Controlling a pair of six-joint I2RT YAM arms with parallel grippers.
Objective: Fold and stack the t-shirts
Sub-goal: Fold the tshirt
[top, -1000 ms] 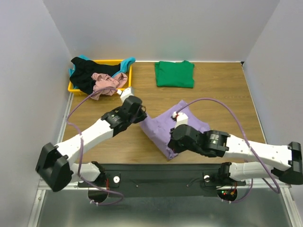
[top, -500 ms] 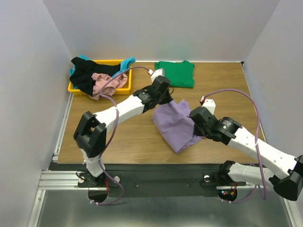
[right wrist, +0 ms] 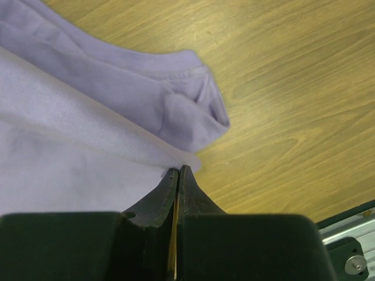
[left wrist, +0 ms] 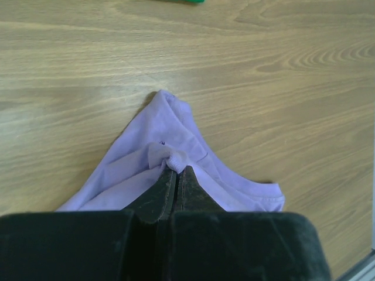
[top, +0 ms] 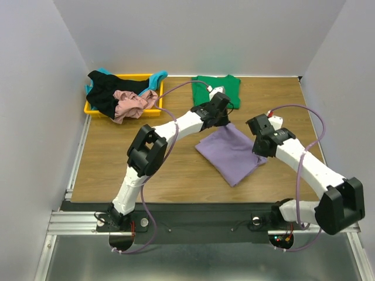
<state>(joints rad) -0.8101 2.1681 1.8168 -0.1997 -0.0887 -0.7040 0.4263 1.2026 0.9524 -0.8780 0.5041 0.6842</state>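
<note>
The lavender purple t-shirt (top: 231, 153) lies folded and stretched on the wooden table, right of centre. My left gripper (top: 221, 120) is shut on its far left corner; in the left wrist view the gripper (left wrist: 174, 171) pinches a small bunch of the purple cloth (left wrist: 170, 140). My right gripper (top: 261, 150) is shut on the shirt's right corner; the right wrist view shows this gripper (right wrist: 177, 170) clamping the edge of the purple t-shirt (right wrist: 88, 158). A folded green t-shirt (top: 233, 88) lies just beyond the left gripper, partly behind the arm.
A yellow tray (top: 152, 109) at the back left holds crumpled black (top: 105, 93), dusty pink (top: 130, 104) and teal (top: 157, 76) t-shirts. White walls close in on three sides. Purple cables loop above both arms.
Both arms have carried the purple t-shirt from near the front edge toward the back right. The left arm now reaches far out, close to the green t-shirt. Both grips stayed shut.
</note>
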